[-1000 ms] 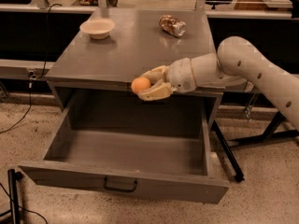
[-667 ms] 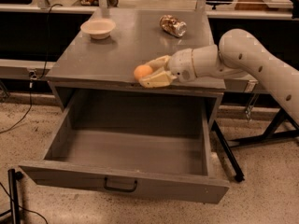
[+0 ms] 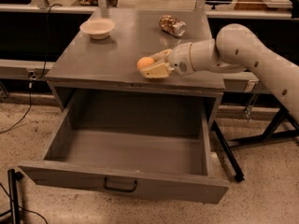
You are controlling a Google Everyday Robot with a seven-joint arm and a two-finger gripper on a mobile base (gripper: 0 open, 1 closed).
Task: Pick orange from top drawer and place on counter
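Note:
The orange [image 3: 145, 62] is a small round fruit held between the pale fingers of my gripper [image 3: 148, 64], just over the front part of the counter [image 3: 117, 50]. The gripper is shut on it, and the white arm reaches in from the right. Whether the fruit touches the counter I cannot tell. Below, the top drawer [image 3: 126, 183] is pulled fully out, its grey floor bare, with a dark handle at the middle of its front panel.
A cream bowl [image 3: 97, 28] stands at the counter's back left. A shiny can [image 3: 172, 25] lies on its side at the back right. A dark table leg and frame [image 3: 261, 134] stand to the right of the cabinet.
The gripper has carried the orange up from in front of the cabinet's edge and back over the counter's front part.

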